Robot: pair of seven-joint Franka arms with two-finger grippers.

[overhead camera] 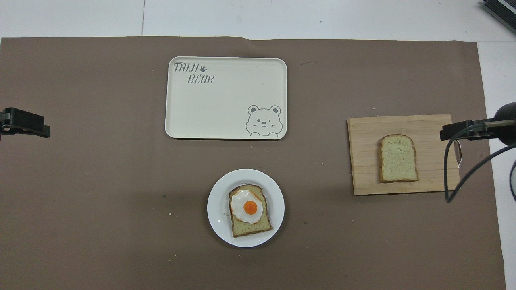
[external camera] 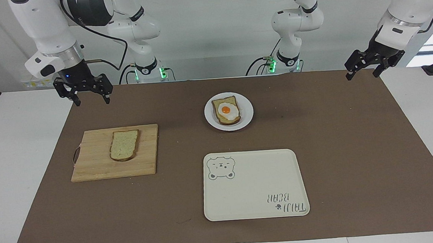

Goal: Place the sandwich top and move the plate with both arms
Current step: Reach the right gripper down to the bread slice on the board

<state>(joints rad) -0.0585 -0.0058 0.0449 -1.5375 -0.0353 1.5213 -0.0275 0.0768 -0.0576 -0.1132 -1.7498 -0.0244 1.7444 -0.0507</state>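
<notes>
Waiting on the cutting board (external camera: 101, 164) at the right arm's end — sandwich top (external camera: 124, 145) looked soft, light | take by crust edges | right gripper (external camera: 90, 100) over the mat's corner (external camera: 85, 93), wide open, empty | left gripper (external camera: 362, 75) open, idle

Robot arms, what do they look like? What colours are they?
Both arms are white with rounded grey joints. The right arm has a silver ring above its wrist, a tiny blue light and a black cable looping off it. The right gripper and the left gripper are black with two thin jaws. Green lights glow at both bases.
</notes>
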